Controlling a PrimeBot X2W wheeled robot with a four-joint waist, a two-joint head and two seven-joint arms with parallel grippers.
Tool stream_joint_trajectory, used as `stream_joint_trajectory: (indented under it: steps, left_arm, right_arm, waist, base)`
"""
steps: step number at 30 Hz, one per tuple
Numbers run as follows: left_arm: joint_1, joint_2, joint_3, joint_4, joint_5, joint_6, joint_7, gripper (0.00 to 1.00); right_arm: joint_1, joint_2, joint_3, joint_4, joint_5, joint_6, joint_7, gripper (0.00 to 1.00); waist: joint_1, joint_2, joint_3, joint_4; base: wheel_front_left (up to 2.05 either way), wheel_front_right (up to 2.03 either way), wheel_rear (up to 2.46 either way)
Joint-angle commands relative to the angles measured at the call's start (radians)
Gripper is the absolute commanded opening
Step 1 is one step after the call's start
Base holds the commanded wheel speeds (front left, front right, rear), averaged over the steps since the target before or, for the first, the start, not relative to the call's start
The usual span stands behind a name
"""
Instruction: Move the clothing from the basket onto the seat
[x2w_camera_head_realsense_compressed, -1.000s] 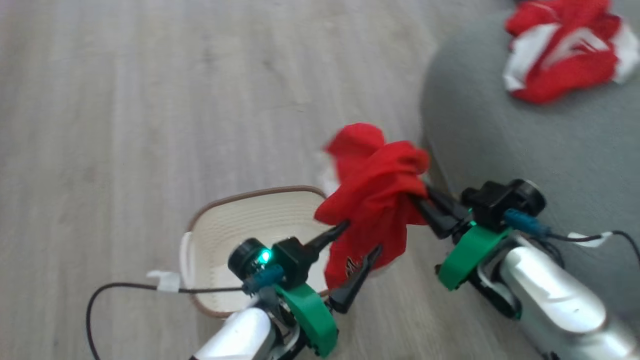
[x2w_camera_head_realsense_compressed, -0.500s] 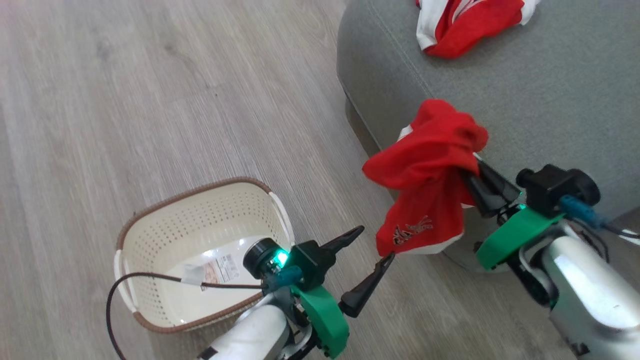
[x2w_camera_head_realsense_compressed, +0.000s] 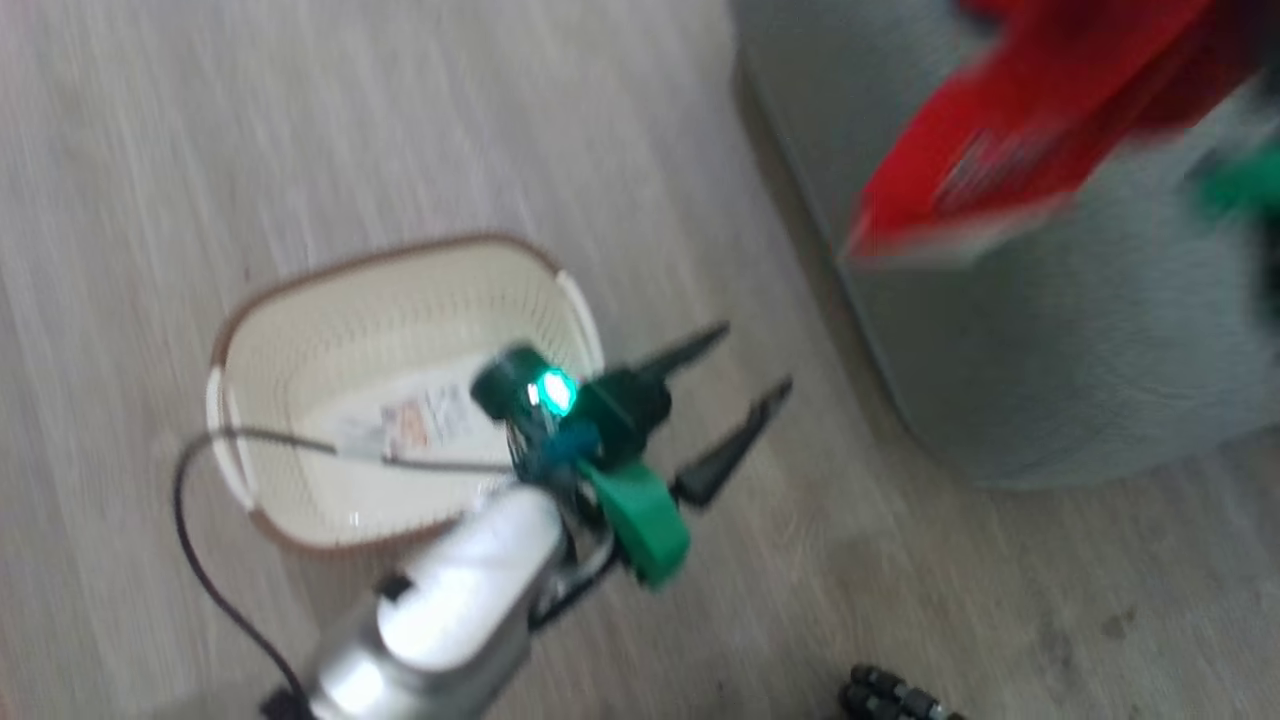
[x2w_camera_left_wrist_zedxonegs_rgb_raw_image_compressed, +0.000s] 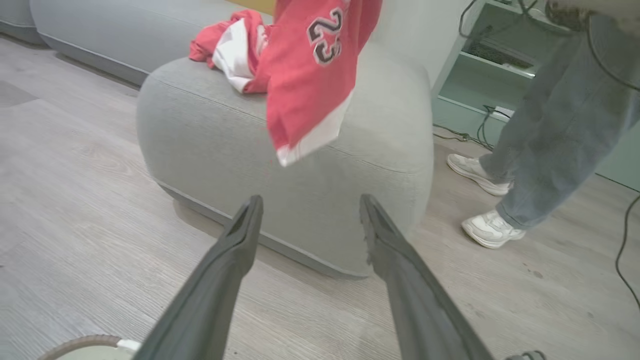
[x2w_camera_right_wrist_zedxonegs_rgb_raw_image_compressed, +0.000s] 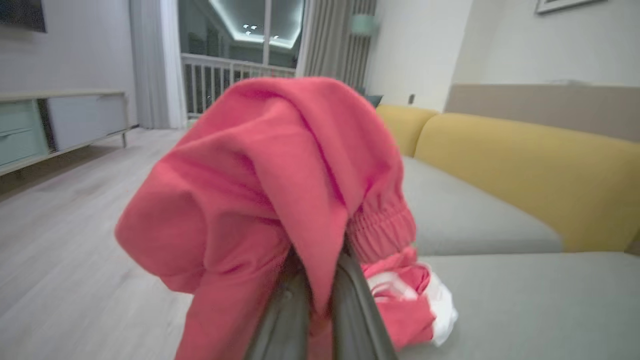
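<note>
Facing the splayed left gripper (x2w_camera_left_wrist_zedxonegs_rgb_raw_image_compressed: 311, 198), numerals (x2w_camera_left_wrist_zedxonegs_rgb_raw_image_compressed: 325, 34) on garment (x2w_camera_left_wrist_zedxonegs_rgb_raw_image_compressed: 300, 95) in clenched right gripper (x2w_camera_right_wrist_zedxonegs_rgb_raw_image_compressed: 320, 290).

The clothing (x2w_camera_right_wrist_zedxonegs_rgb_raw_image_compressed: 260, 190) mid-frame in the right wrist view is soft matt red cloth with a gathered elastic band; the seat (x2w_camera_left_wrist_zedxonegs_rgb_raw_image_compressed: 215, 135) in the left wrist view is matt grey woven fabric with a stitched seam. The basket (x2w_camera_head_realsense_compressed: 300, 320), centre left of the head view, looks like smooth cream perforated plastic with a brown woven-look rim, on a pale matt wood-grain floor (x2w_camera_head_realsense_compressed: 300, 120).
</note>
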Motion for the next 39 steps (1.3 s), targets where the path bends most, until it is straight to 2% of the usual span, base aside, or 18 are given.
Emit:
stream_joint_trajectory:
  steps: [1, 5, 9, 12, 14, 16, 20, 25, 30, 33, 34, 39]
  left_arm:
    - [-0.049, 0.013, 0.035, -0.036, 0.005, 0.000, -0.005, 1.00]
    - [-0.090, 0.028, 0.056, -0.040, 0.013, 0.002, -0.008, 1.00]
    - [-0.102, 0.043, 0.064, -0.031, 0.034, 0.013, -0.011, 1.00]
    - [-0.091, 0.048, 0.073, -0.033, 0.030, 0.015, -0.012, 1.00]
    - [-0.083, 0.055, 0.079, -0.039, 0.028, 0.016, -0.013, 1.00]
    - [-0.079, 0.060, 0.081, -0.041, 0.028, 0.017, -0.013, 1.00]
    - [-0.069, 0.069, 0.087, -0.046, 0.033, 0.030, -0.014, 1.00]
    - [-0.046, 0.086, 0.115, -0.036, 0.027, 0.053, -0.014, 1.00]
    - [-0.016, 0.113, 0.136, -0.012, 0.034, 0.072, -0.014, 1.00]
    - [-0.004, 0.115, 0.149, -0.004, 0.028, 0.072, -0.014, 1.00]
    - [-0.001, 0.115, 0.154, -0.003, 0.026, 0.073, -0.014, 1.00]
    - [0.009, 0.102, 0.169, 0.005, 0.025, 0.070, -0.014, 1.00]
  right_arm:
    - [-0.082, -0.025, -0.035, -0.002, -0.014, 0.000, -0.007, 0.00]
    - [-0.304, -0.080, -0.221, 0.110, -0.061, 0.000, -0.007, 0.00]
    - [-0.504, -0.168, -0.409, 0.216, -0.124, 0.000, -0.003, 0.00]
    - [-0.598, -0.228, -0.506, 0.291, -0.203, 0.000, 0.009, 0.00]
    - [-0.635, -0.245, -0.550, 0.340, -0.248, 0.000, 0.020, 0.00]
    - [-0.649, -0.247, -0.573, 0.362, -0.267, 0.000, 0.020, 0.00]
    - [-0.651, -0.238, -0.683, 0.451, -0.350, 0.000, 0.009, 0.00]
    - [-0.602, -0.171, -0.772, 0.508, -0.426, 0.000, -0.005, 0.00]
    - [-0.529, -0.128, -0.829, 0.490, -0.468, 0.000, -0.006, 0.00]
    - [-0.497, -0.115, -0.839, 0.500, -0.483, 0.000, -0.006, 0.58]
    - [-0.489, -0.111, -0.833, 0.505, -0.484, 0.000, -0.006, 1.00]
    - [-0.434, -0.100, -0.745, 0.535, -0.474, 0.000, -0.006, 1.00]
  waist:
    - [-0.0002, 0.0000, 0.144, 0.101]
    - [-0.0002, 0.0000, 0.242, 0.172]
    - [-0.0002, 0.0000, 0.309, 0.228]
    - [-0.0002, 0.0000, 0.351, 0.248]
    - [-0.0002, 0.0000, 0.381, 0.249]
    - [-0.0002, 0.0000, 0.393, 0.247]
    - [-0.0002, 0.0000, 0.437, 0.239]
    - [-0.0002, 0.0000, 0.453, 0.223]
    - [-0.0002, 0.0000, 0.422, 0.202]
    - [-0.0002, 0.0000, 0.399, 0.191]
    - [-0.0002, 0.0000, 0.392, 0.186]
    - [-0.0002, 0.0000, 0.334, 0.160]
  base:
    - [0.00, 0.00, 0.00]
    - [0.00, 0.00, 0.00]
    - [0.00, 0.00, 0.00]
    - [0.00, 0.00, 0.00]
    - [0.00, 0.00, 0.00]
    - [0.00, 0.00, 0.00]
    - [0.00, 0.00, 0.00]
    - [0.00, 0.00, 0.00]
    - [0.00, 0.00, 0.00]
    - [0.00, 0.00, 0.00]
    - [0.00, 0.00, 0.00]
    - [0.00, 0.00, 0.00]
